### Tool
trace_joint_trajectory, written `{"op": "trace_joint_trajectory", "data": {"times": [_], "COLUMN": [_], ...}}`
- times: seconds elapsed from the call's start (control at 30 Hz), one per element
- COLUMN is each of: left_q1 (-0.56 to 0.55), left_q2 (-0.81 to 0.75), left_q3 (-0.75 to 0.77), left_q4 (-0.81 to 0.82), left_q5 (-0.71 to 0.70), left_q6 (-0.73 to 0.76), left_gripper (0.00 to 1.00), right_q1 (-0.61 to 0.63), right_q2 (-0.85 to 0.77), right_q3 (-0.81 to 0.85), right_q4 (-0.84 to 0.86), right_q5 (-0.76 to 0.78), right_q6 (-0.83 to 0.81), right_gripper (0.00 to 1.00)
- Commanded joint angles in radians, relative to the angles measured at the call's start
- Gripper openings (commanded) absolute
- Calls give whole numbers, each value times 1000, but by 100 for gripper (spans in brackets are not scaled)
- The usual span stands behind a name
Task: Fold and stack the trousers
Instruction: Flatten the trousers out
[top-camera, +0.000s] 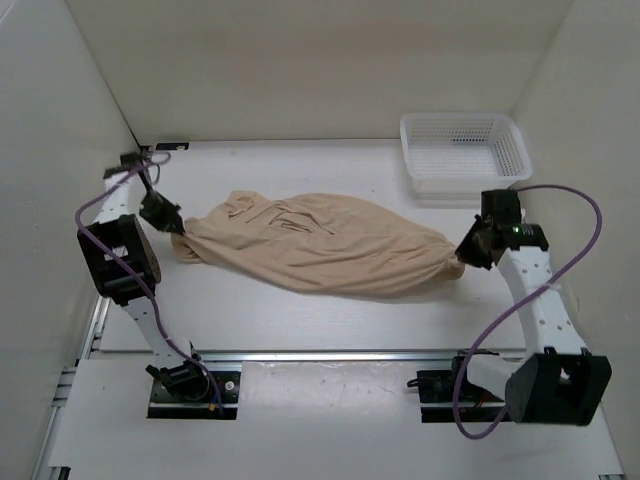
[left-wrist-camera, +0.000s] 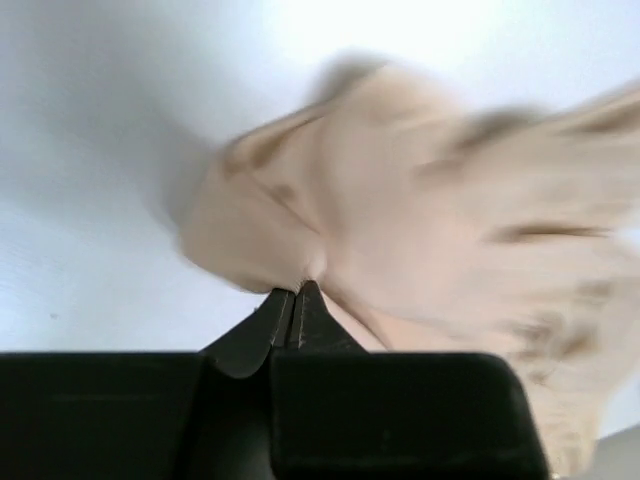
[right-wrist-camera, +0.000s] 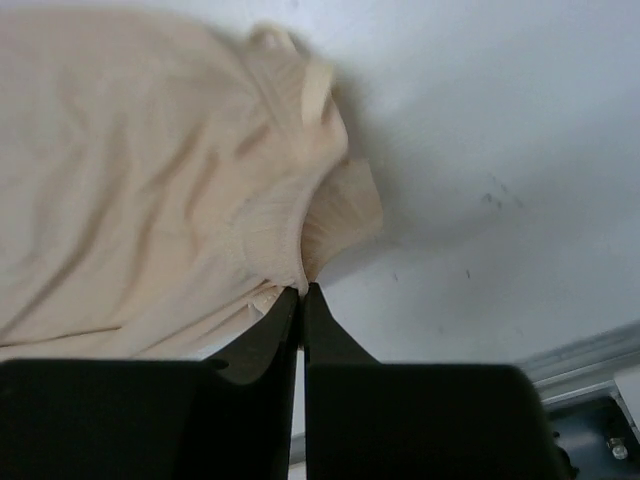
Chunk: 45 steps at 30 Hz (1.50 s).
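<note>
Left tool (top-camera: 180, 231), right tool (top-camera: 461, 264) pinch trousers' (top-camera: 320, 250) ends.

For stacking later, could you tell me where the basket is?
In the top view, the basket sits at the far right of the table, beyond the right gripper.

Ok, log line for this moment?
left jaws: shut on trousers | right jaws: shut on trousers | trousers: stretched between them | mesh basket: far right
</note>
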Motion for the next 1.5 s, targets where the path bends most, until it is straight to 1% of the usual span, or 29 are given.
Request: {"op": "trace_joint_trajectory", "data": {"times": [0.0,0.03,0.07,0.1,0.13,0.17,0.23,0.33,0.4,0.5,0.53,0.57,0.6,0.67,0.7,0.73,0.87,0.97,1.0,1.1,1.13,1.17,1.2,1.23,1.27,1.3,1.33,1.4,1.47], "left_q1": [-15,-15,-15,-15,-15,8,30,30,30,42,54,65,65,65,65,65,65,65,65,74,74,74,74,74,74,74,74,74,74], "left_q2": [-2,8,8,17,8,-32,-143,-254,-303,-409,-437,-493,-523,-581,-619,-620,-609,-609,-600,-581,-563,-554,-539,-499,-473,-439,-398,-273,-182], "left_q3": [419,524,629,826,911,927,859,710,616,387,246,173,100,-99,-146,-186,-147,-127,-126,-146,-146,-166,-175,-188,-188,-188,-145,-93,-21], "left_q4": [-204,-247,-274,-303,-330,-297,-259,-204,-180,-180,-168,-153,-142,-116,-84,-84,-94,-94,-94,-72,-62,-47,-26,-10,5,19,19,19,19], "left_q5": [-27,-27,-27,-27,-12,34,54,74,74,16,-8,-28,-48,-42,-21,-21,-31,-54,-55,-65,-49,-38,-29,-15,-4,5,5,25,34], "left_q6": [51,62,62,74,74,74,60,60,83,103,129,138,139,123,123,123,123,103,103,93,93,93,93,93,93,93,93,77,64], "left_gripper": [10,10,10,10,10,10,10,10,10,10,10,13,34,76,86,98,98,93,87,74,61,60,59,62,70,90,96,99,99], "right_q1": [-60,-71,-90,-90,-100,-101,-101,-101,-101,-123,-124,-137,-153,-163,-163,-153,-163,-163,-163,-163,-163,-163,-163,-163,-163,-163,-163,-163,-173], "right_q2": [139,170,194,222,222,222,222,155,68,-65,-98,-158,-185,-236,-270,-270,-205,-143,-143,-134,-134,-134,-134,-134,-134,-134,-134,-134,-134], "right_q3": [224,372,450,517,627,669,737,693,555,321,267,171,124,40,6,27,160,222,231,190,153,132,112,87,32,3,-29,-109,-143], "right_q4": [74,44,27,16,5,5,-30,-42,-42,-51,-61,-74,-97,-119,-119,-128,-128,-139,-139,-117,-107,-93,-93,-78,-53,-41,-26,-4,-4], "right_q5": [-21,-21,-21,-21,-21,-11,-10,11,38,106,121,140,152,164,177,177,154,105,82,-7,-32,-59,-87,-172,-217,-260,-297,-331,-340], "right_q6": [-49,-49,-49,-49,-58,-58,-58,-48,-35,-15,-6,3,14,24,40,40,29,29,29,41,41,52,61,61,70,89,89,120,120], "right_gripper": [1,1,1,1,1,1,1,1,1,1,1,1,11,42,69,76,84,84,84,76,72,59,52,42,36,27,24,28,45]}}
